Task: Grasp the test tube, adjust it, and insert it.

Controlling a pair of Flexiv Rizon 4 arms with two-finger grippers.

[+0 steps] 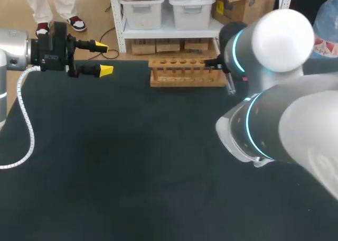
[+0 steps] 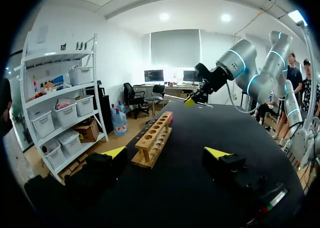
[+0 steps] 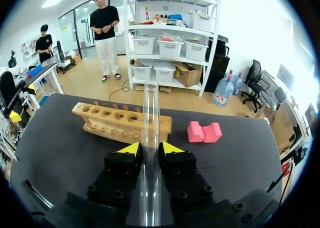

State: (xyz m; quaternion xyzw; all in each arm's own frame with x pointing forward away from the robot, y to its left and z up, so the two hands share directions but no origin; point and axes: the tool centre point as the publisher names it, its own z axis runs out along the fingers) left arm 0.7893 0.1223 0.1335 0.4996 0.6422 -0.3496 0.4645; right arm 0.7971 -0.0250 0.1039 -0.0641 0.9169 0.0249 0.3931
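Right gripper [image 3: 147, 149] has the tube [image 3: 149, 108], yellow tips clamped on it from both sides, and the glass runs straight out ahead between the fingers. From the right wrist the tube's far part crosses in front of the rack [image 3: 120, 122], which stands on the black table [image 1: 132, 161] with its row of holes facing up. A pink block [image 3: 204, 132] sits just beside the rack's end. In the head view the right arm comes in big from the right, its bulk covering most of the gripper near the rack's right end. Over on the left, the left gripper [image 1: 104, 57] hangs above the table's far left corner, well apart from the rack, fingers spread wide with nothing between them.
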